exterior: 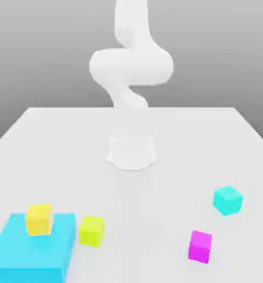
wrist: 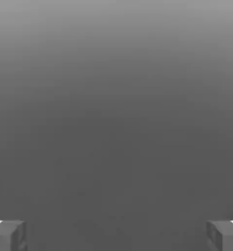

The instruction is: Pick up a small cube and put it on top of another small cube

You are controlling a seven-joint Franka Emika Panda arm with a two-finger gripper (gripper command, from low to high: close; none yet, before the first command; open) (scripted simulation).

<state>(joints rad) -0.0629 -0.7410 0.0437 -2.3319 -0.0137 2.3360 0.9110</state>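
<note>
the end effector [wrist: 116,236] was spread and empty, the lime cube [exterior: 91,231] sat on the worktop [exterior: 131,193] just beside the blue block [exterior: 31,249], and a sound pick-up called for squaring to its faces, descending centred and clearing that block.

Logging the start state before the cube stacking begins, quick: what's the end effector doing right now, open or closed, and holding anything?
End effector: open, fingers wide apart, holding nothing.
</note>
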